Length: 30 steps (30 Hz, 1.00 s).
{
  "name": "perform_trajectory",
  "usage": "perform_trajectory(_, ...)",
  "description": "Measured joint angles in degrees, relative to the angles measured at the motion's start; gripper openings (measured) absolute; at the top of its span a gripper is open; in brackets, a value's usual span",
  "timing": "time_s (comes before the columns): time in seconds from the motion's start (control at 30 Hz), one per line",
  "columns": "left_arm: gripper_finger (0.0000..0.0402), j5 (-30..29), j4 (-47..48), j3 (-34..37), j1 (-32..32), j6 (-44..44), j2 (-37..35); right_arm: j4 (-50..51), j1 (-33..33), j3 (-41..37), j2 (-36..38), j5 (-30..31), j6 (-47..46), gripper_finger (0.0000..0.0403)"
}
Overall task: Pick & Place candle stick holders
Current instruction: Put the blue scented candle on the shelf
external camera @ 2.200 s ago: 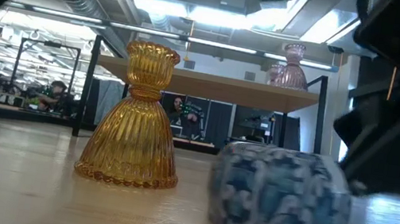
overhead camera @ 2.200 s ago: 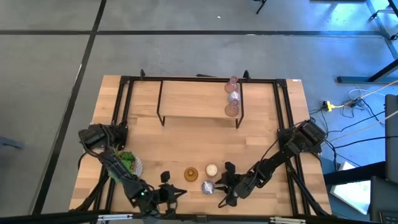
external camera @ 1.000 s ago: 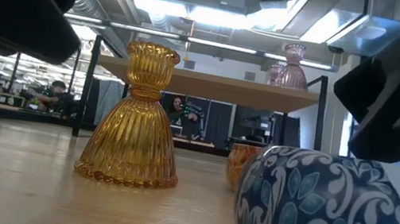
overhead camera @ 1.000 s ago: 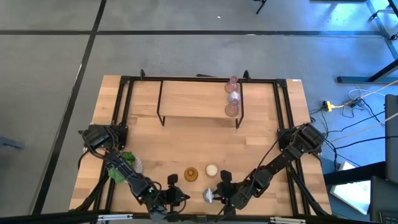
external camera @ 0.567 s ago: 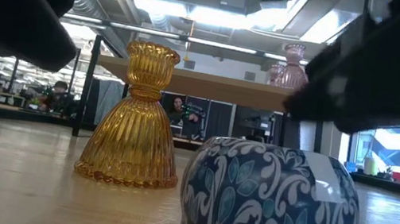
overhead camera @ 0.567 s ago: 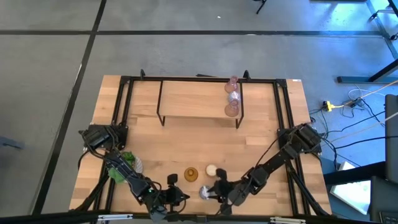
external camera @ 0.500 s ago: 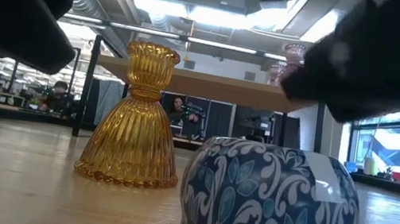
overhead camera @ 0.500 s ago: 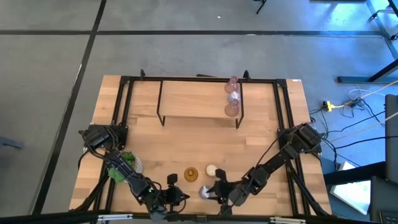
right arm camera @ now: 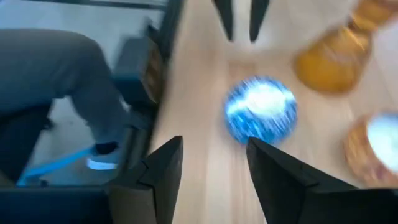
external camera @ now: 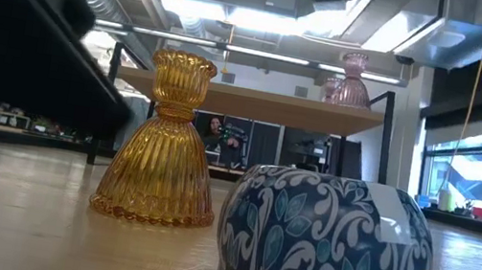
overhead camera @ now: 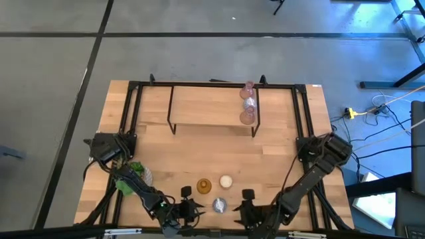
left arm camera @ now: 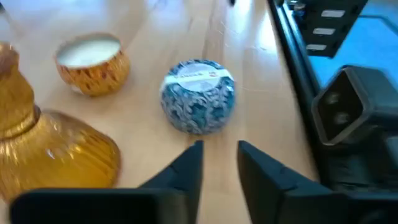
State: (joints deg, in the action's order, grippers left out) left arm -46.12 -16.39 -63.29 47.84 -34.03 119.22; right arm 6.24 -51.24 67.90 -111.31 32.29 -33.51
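Blue-and-white patterned squat round holder (overhead camera: 219, 205) sits on the wooden surface (overhead camera: 199, 143), between our two claws, touching neither. Left claw (left arm camera: 217, 163) slightly parted, empty; right claw (right arm camera: 214, 163) parted wider, empty. Holder looks glazed: probably slippery, rigid, breakable. We'd pinch across its round sides, gently.

Amber ribbed holder (external camera: 162, 147), blue-white floral holder (external camera: 325, 245)

I noted a wooden table (overhead camera: 199, 143) carrying a black-framed shelf (overhead camera: 206, 106) toward its far side and a potted succulent (overhead camera: 135, 171) near its left edge. A yellow plug (overhead camera: 350, 113) lay on the floor to the right. A person's grey trouser leg (right arm camera: 56, 81) showed just beside the table.
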Motion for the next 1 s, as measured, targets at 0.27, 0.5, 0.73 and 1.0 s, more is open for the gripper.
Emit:
perform_trajectory(0.27,0.0212,-0.90,-6.20,0.02,-2.01,5.39,2.56,0.30,2.36,-2.48,-2.43,1.15,-5.95,0.0184)
perform_trajectory(0.5,0.0241,4.21,-6.16,0.02,-3.49,4.23,2.60,-6.06,5.44,-2.64,-4.98,-2.01,-3.49,0.0183)
perform_trajectory(0.73,0.0242,4.09,-4.81,0.02,-3.33,4.23,2.60,-13.32,7.97,-2.64,-8.93,-6.59,-1.39,0.0183)
perform_trajectory(1.0,0.0242,0.94,-2.75,0.02,-3.20,3.26,4.67,-14.72,8.98,-2.60,-9.49,-7.39,-0.48,0.0183)
